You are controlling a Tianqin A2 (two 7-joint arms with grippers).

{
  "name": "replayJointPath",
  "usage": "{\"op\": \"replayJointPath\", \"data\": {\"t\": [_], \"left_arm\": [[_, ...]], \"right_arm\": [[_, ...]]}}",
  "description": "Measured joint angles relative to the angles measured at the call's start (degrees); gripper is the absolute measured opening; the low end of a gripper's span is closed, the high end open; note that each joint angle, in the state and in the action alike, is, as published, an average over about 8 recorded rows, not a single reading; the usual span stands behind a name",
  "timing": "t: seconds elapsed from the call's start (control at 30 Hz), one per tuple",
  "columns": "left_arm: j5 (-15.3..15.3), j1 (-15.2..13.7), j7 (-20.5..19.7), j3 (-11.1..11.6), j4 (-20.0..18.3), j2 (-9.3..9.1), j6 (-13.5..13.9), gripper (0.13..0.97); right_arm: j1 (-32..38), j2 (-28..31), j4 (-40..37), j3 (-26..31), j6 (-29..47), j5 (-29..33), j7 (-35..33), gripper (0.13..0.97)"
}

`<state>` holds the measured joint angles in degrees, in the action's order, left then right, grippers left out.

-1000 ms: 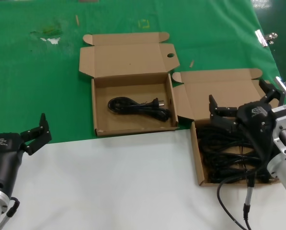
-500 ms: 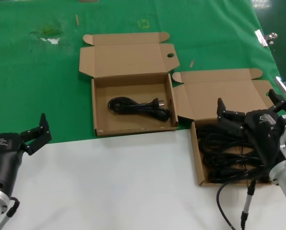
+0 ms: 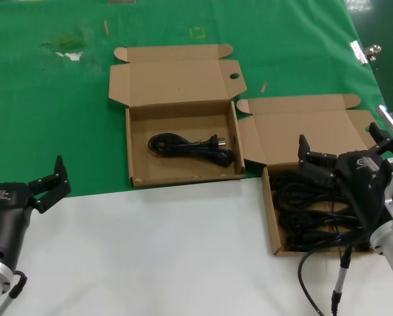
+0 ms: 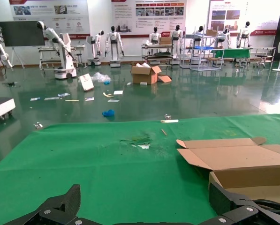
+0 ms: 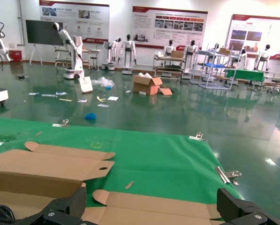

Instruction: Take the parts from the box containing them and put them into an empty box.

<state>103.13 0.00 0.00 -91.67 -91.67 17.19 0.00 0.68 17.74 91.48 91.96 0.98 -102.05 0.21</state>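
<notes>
The right brown box (image 3: 268, 205) holds a pile of several black power cords (image 3: 301, 205); its lid (image 3: 308, 128) lies open behind it. My right gripper (image 3: 340, 141) is open and empty, hovering over the back of this pile. In the right wrist view its own gripper (image 5: 151, 208) spreads wide above the lid (image 5: 177, 211). The left brown box (image 3: 183, 125) holds one bundled cord (image 3: 193, 148). My left gripper (image 3: 50, 187) is open and empty at the front left, well away from both boxes; in the left wrist view (image 4: 144, 201) it is above green cloth.
Green cloth (image 3: 51, 99) covers the far part of the table and white surface (image 3: 150, 250) the near part. Metal clips (image 3: 364, 51) sit on the cloth's right edge. My right arm's cable (image 3: 338, 283) hangs in front of the right box.
My right gripper shifted to the right over the right box, then held still. The left arm, both boxes and the cords have not moved.
</notes>
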Motion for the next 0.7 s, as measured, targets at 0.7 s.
{"op": "replayJointPath", "data": {"t": [0.7], "left_arm": [[0.0,0.0,0.0,0.0,0.0,0.00,0.0,0.966]], "right_arm": [[0.0,0.0,0.0,0.0,0.0,0.0,0.0,0.966]]}}
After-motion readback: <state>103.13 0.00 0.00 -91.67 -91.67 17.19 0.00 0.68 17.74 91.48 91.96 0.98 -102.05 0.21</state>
